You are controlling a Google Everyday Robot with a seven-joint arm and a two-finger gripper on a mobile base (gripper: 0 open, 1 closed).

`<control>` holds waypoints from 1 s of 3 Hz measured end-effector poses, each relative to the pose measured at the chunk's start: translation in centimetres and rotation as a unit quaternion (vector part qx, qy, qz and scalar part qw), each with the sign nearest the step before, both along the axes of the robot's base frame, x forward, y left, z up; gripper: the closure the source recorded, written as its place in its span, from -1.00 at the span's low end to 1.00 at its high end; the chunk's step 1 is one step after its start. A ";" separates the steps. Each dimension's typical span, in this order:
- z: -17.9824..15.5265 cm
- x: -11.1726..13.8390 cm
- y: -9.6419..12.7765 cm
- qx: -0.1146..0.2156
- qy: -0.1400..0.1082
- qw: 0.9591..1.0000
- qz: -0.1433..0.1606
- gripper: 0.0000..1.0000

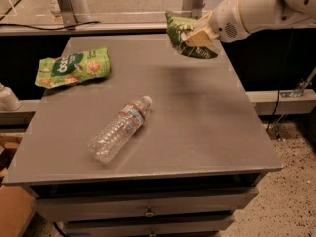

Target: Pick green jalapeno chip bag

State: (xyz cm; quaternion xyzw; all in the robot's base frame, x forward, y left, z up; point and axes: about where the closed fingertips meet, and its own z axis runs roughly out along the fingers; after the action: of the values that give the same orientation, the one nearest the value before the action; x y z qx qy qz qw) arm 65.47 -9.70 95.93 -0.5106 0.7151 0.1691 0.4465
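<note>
The green jalapeno chip bag (pixel 183 35) is dark green and crinkled. It hangs in the air above the table's far right corner, clear of the grey tabletop (pixel 197 117). My gripper (pixel 197 35) comes in from the upper right on a white arm and is shut on the bag's right side. A faint shadow lies on the table below the bag.
A longer light-green snack pouch (pixel 73 66) lies at the far left of the table. A clear plastic water bottle (pixel 119 128) lies on its side near the middle left. Drawers sit under the front edge. A white post (pixel 8 98) stands left of the table.
</note>
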 end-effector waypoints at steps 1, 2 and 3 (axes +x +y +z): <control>0.0 0.0 0.0 0.000 0.000 1.000 0.000 1.00; -0.3 1.2 0.3 0.015 0.008 1.000 -0.004 1.00; 0.7 2.3 0.2 0.031 -0.001 0.999 -0.011 1.00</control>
State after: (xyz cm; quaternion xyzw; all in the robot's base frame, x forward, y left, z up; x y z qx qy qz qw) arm 67.76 -9.50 96.64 -0.4890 0.7146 0.1855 0.4646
